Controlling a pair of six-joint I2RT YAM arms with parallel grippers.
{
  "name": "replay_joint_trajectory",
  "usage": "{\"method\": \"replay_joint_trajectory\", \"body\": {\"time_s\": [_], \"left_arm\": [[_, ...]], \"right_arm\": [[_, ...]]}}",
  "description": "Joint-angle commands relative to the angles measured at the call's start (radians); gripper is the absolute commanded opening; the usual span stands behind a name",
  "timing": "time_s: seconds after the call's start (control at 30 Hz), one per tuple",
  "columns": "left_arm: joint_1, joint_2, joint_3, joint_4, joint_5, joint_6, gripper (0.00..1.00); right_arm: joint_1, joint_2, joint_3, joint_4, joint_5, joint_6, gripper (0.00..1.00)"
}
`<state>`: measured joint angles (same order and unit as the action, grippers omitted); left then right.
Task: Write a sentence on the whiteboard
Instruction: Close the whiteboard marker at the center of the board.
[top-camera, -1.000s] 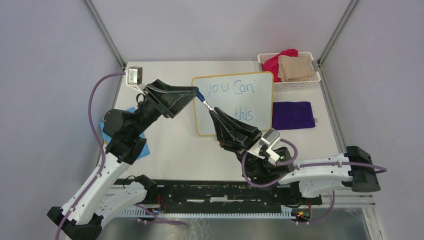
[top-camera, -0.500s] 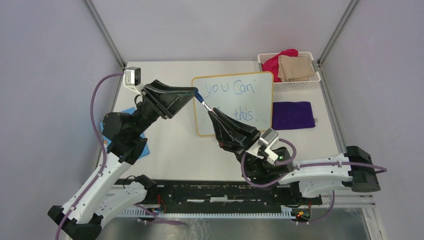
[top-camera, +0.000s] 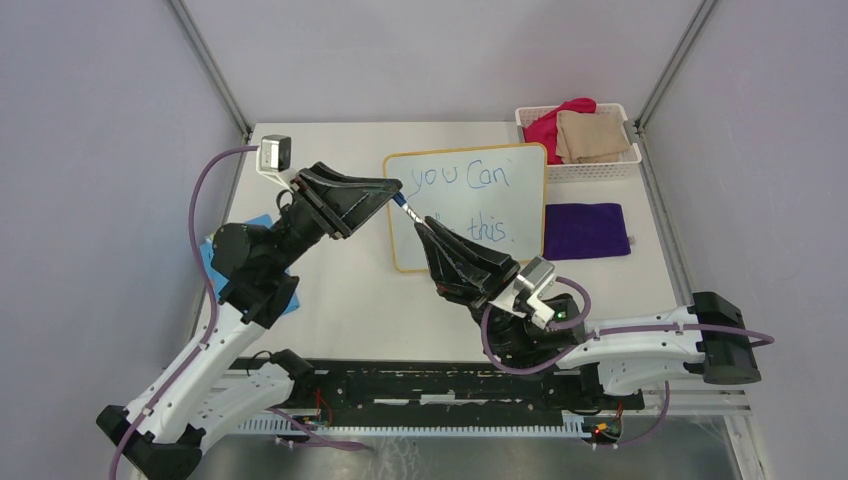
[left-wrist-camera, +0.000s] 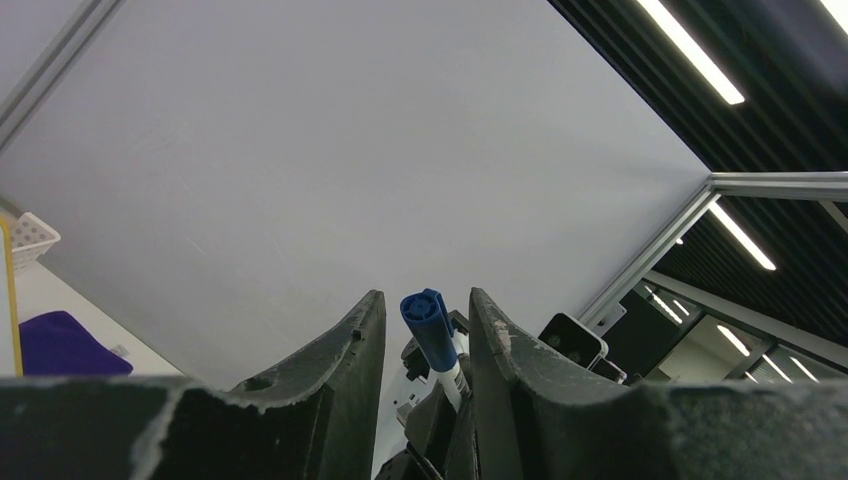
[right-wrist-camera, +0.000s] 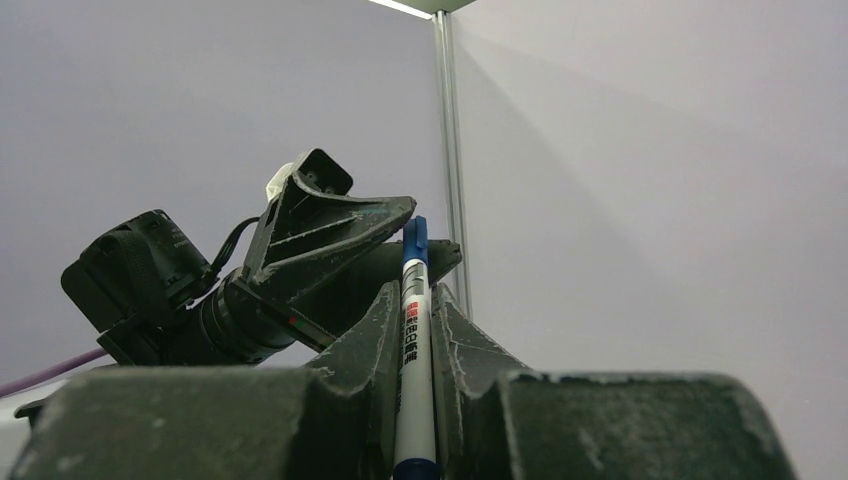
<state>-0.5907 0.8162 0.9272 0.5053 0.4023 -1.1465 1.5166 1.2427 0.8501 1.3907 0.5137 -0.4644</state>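
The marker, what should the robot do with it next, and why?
Probably squeeze the left gripper shut on the marker. Its blue end sits between that gripper's fingers with small gaps on either side, while the right gripper holds its white body. The whiteboard already has words on it.

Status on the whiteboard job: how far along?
Done: the sentence on the whiteboard reads "you Can" and "this."; the right gripper hides part of it.
In hand: the right gripper is shut on the marker; the left gripper, open, flanks its blue end.
Left: probably only capping and putting the marker down.
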Motion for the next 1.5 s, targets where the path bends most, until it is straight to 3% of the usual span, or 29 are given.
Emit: {"method": "replay_joint_trajectory", "body": {"time_s": [0.0, 0.57, 0.73, 1.07, 1.47], "left_arm": [[-0.01, 0.006, 0.016, 0.049, 0.024, -0.03, 0.42], [-0.017, -0.003, 0.002, 0.048, -0.015, -0.042, 0.43], [-0.018, -0.006, -0.004, 0.048, -0.016, -0.042, 0.33], [-0.021, -0.001, -0.007, 0.049, -0.001, -0.049, 0.02], [-0.113, 0.011, -0.019, 0.014, -0.009, -0.023, 0.02]], "right_arm": [[0.002, 0.001, 0.022, 0.012, -0.002, 0.01, 0.0], [0.001, -0.004, 0.012, 0.003, 0.001, 0.006, 0.0], [0.002, -0.006, 0.009, 0.003, 0.005, 0.002, 0.0], [0.001, 0.01, 0.018, 0.012, 0.027, -0.021, 0.0], [-0.015, 0.047, 0.054, 0.015, 0.032, -0.026, 0.0]]}}
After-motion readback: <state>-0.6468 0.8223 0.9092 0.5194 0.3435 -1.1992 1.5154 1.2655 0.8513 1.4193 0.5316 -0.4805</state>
